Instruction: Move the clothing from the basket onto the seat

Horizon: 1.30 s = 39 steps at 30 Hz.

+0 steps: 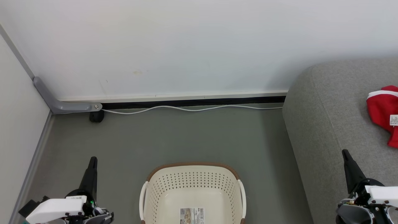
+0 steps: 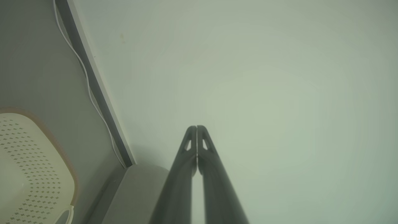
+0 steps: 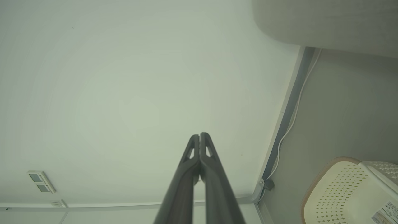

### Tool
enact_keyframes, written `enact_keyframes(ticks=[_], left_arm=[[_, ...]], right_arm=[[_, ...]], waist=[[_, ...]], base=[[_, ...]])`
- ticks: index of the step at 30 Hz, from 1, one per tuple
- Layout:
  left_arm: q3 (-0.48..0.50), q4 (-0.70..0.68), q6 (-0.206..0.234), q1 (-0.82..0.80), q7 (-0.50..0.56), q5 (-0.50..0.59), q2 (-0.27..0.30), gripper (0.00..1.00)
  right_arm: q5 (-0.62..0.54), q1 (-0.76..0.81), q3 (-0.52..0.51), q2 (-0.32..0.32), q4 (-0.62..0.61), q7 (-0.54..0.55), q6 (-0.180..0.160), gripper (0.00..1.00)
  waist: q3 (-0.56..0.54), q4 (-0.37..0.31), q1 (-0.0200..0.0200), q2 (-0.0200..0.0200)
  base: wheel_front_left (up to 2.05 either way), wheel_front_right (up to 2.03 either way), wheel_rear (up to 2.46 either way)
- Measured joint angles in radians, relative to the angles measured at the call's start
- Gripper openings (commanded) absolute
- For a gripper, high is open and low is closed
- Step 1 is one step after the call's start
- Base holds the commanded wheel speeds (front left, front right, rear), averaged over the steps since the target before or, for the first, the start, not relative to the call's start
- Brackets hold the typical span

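Observation:
The cream basket [image 1: 192,186] stands on the floor at the bottom middle of the head view, with only a barcode sticker [image 1: 192,215] on its bottom. Red clothing [image 1: 384,109] with white trim lies on the grey seat [image 1: 326,124] at the right edge. My left gripper [image 1: 92,160] is at the lower left, shut, nothing in it. My right gripper [image 1: 344,153] is at the lower right over the seat's front, shut and holding nothing. In the left wrist view the gripper [image 2: 196,127] points at the wall with the basket [image 2: 28,168] beside it. The right wrist view has its gripper [image 3: 199,135] shut and the basket [image 3: 345,193] at lower right.
A white wall closes the back, with a dark skirting gap and a white cable [image 1: 192,108] running along its foot. A grey bracket with a black wheel [image 1: 96,115] sits in the left corner. Grey-green floor [image 1: 186,140] lies between wall, basket and seat.

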Motion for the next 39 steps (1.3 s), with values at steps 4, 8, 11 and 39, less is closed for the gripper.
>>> enact_keyframes(ticks=[4,8,11,39], left_arm=[[0.0,0.0,0.0,0.0,0.0,0.0,0.0,0.0],[0.0,0.0,0.0,0.0,0.0,0.0,0.0,0.0],[0.0,0.0,0.0,0.0,0.0,0.0,0.0,0.0],[0.0,0.0,0.0,0.0,0.0,0.0,0.0,0.0]], right_arm=[[0.0,0.0,0.0,0.0,0.0,0.0,0.0,0.0],[0.0,0.0,0.0,0.0,0.0,0.0,0.0,0.0],[0.0,0.0,0.0,0.0,0.0,0.0,0.0,0.0],[0.0,0.0,0.0,0.0,0.0,0.0,0.0,0.0]], waist=[[0.0,0.0,0.0,0.0],[0.0,0.0,0.0,0.0],[0.0,0.0,0.0,0.0],[0.0,0.0,0.0,0.0]], base=[[0.0,0.0,0.0],[0.0,0.0,0.0],[0.0,0.0,0.0],[0.0,0.0,0.0]])
